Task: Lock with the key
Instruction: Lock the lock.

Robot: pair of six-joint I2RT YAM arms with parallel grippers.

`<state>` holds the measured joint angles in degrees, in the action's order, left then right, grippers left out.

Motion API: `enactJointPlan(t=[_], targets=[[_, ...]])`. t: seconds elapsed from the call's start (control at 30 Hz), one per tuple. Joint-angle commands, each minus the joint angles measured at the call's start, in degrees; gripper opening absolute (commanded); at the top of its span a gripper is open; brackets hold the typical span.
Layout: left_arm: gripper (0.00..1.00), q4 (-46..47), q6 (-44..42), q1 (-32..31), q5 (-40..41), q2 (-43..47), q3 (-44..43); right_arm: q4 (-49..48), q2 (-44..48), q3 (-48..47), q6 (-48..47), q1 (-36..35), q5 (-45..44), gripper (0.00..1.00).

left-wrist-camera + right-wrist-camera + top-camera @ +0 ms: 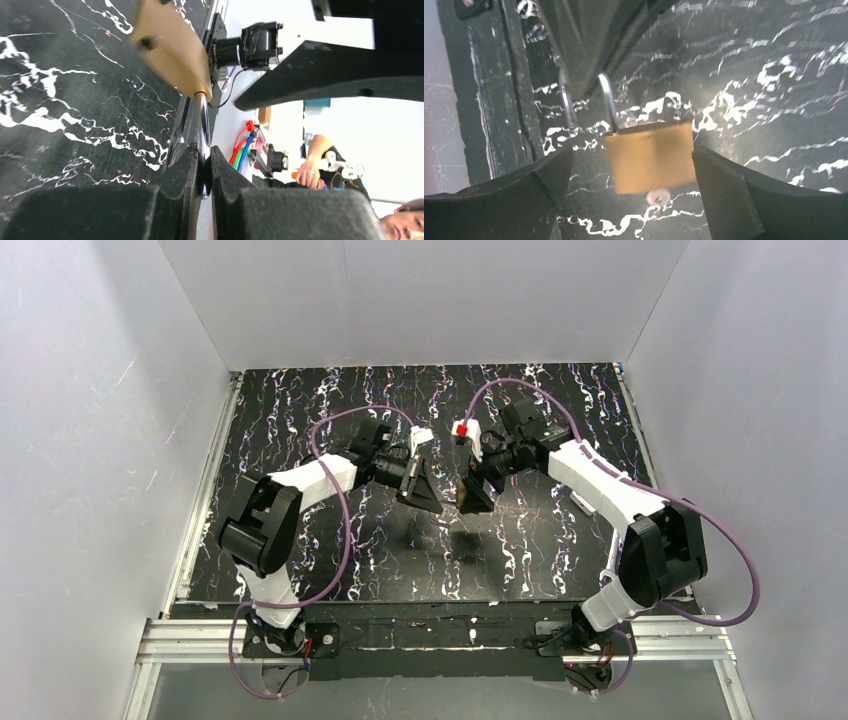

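— Two pincers: how do they stand?
— Left gripper [203,156] is clamped on the lock's [651,157] silver shackle [202,120]. Right gripper [631,167] straddles its brass body, jaws apart, with a gap on one side.
— Below the lock?
— Black, white-veined table [300,410], with the lock held in the air above its middle. Plain white walls [400,290] stand on three sides.

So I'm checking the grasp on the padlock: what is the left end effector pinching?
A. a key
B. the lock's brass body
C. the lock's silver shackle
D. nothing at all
C: in the left wrist view the left end effector is shut on the silver shackle of the lock, whose brass body sticks out beyond it.
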<state>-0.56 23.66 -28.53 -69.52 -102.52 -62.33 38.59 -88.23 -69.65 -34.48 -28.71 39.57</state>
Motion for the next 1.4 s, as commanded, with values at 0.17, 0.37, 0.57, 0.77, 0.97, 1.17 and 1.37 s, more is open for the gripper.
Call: enactJointPlan(t=[0.17,0.37,0.57,0.77,0.97,1.17,1.37], targets=[[0.0,-6.4,3.6,9.3,-1.1,11.0,-3.8,-14.3,5.9,-8.2,20.1,1.9,7.8,0.98],[0.0,-2.9,8.6,14.5,-5.2,18.2,-3.6,-23.4,8.0,-6.2,29.0,2.4,7.6,0.98],[0.0,3.3,16.4,15.1,-8.2,24.8,-5.5,-22.9,6.7,-7.1,18.2,1.4,20.2,0.98],[0.0,3.6,18.3,15.1,-7.7,27.6,-6.5,-26.7,2.1,-6.2,14.4,-4.0,21.5,0.95],[0.0,4.3,19.9,15.1,-7.3,27.6,-6.2,-49.8,0.2,0.5,30.3,-4.4,24.5,0.76],[0.0,6.5,20.6,15.5,-5.6,28.4,-5.5,-98.4,-1.8,11.5,65.6,-4.3,24.4,0.61],[0.0,20.5,30.6,17.7,-3.5,29.2,-2.0,-119.1,-5.1,13.3,83.2,-4.3,22.9,0.53]])
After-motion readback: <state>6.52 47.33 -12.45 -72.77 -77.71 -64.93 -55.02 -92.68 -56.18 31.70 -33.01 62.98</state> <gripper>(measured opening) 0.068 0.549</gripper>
